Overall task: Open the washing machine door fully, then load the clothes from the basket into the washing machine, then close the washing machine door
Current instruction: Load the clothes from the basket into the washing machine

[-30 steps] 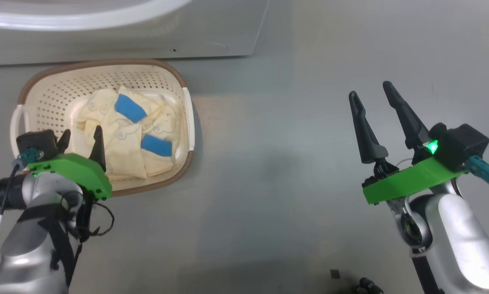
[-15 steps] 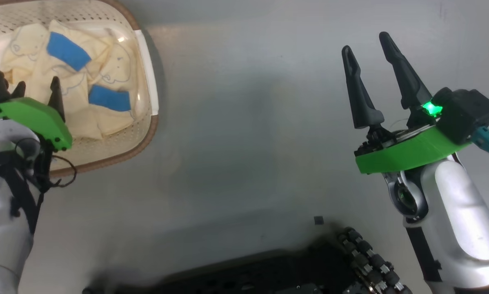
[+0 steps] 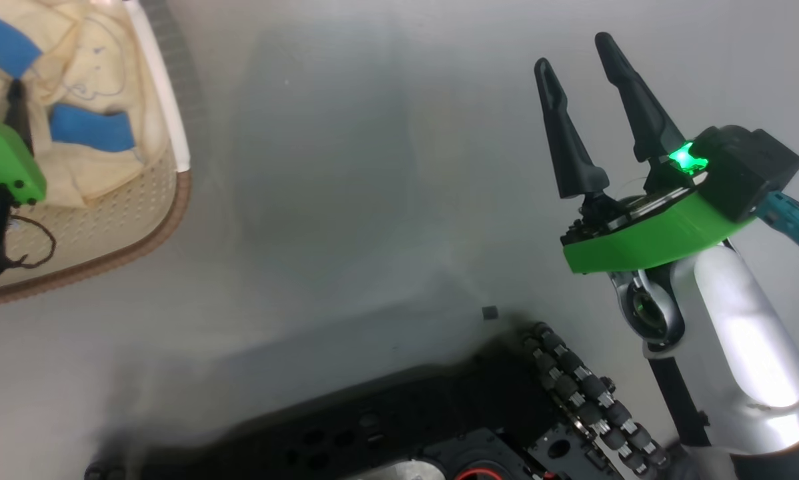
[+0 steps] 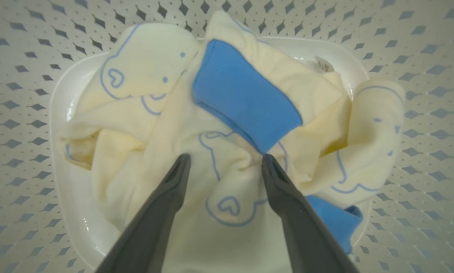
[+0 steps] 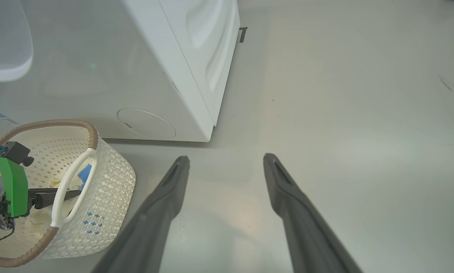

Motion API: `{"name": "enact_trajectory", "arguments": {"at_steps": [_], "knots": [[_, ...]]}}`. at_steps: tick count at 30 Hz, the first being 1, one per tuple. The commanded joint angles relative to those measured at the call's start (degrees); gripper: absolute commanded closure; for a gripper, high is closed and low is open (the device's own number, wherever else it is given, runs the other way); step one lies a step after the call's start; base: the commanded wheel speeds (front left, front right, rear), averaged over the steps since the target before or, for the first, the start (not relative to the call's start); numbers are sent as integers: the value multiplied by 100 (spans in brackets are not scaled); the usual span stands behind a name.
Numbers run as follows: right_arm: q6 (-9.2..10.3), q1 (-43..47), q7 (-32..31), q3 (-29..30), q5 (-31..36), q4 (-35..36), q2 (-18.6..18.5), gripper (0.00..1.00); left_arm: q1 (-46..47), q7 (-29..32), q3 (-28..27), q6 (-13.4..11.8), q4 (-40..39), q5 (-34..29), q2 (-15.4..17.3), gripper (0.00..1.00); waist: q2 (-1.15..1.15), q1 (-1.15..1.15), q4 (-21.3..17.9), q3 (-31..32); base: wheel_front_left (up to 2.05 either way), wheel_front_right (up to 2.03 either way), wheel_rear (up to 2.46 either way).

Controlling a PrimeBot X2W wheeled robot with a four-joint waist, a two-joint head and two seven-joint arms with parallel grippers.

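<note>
Pale yellow clothes (image 4: 174, 113) with blue patches heaped in the cream perforated basket (image 5: 109, 182), left gripper (image 4: 226, 157) inside the basket, fingers wide over the heap, right gripper (image 3: 573, 50) well apart from the basket, wide and empty, white washing machine (image 5: 196, 57) just beyond the basket.

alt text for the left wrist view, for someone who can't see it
The left gripper, its two dark fingers spread open, points down over a heap of pale yellow clothes with blue outline prints and a bright blue patch. The clothes lie in the cream perforated basket, whose walls surround the heap.
</note>
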State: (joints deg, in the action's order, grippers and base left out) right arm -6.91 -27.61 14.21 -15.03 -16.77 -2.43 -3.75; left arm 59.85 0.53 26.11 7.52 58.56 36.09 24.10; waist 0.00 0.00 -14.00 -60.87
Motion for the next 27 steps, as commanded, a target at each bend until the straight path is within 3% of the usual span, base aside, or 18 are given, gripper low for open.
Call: {"name": "enact_trajectory", "arguments": {"at_steps": [1, 10, 11, 14, 15, 20, 27], "knots": [[-58, 186, 58, -129, -62, 92, 27, 0, -70, 42, -86, -4, -9, 87, 365, 0, 0, 0, -141, -136, 0, 0, 0], [-58, 144, 77, -200, -164, -18, 65, 0, -104, 230, -21, -4, 150, 394, 532, 0, 0, 0, -297, -186, 0, 0, 0], [-58, 144, 77, -192, -165, -20, 67, 0, -99, 261, -22, -4, 184, 417, 522, 8, 0, 0, -296, -179, 0, 0, 0], [-58, 144, 77, -171, -161, -9, 73, 0, -78, 404, -37, -44, 320, 487, 455, 85, 0, 0, -281, -153, 0, 0, 0], [-58, 145, 77, -164, -156, -3, 74, 0, -62, 413, -55, -94, 357, 507, 434, 100, 0, 0, -275, -144, 0, 0, 0], [-58, 148, 78, -120, -127, 6, 78, 0, -26, 392, -74, -247, 476, 538, 360, 100, 0, 0, -238, -88, 0, 0, 0], [-58, 190, 78, 60, 20, 10, 53, 0, -84, -219, -105, -371, 526, 568, 98, 100, 0, 0, 8, 244, 0, 0, 0]]}}
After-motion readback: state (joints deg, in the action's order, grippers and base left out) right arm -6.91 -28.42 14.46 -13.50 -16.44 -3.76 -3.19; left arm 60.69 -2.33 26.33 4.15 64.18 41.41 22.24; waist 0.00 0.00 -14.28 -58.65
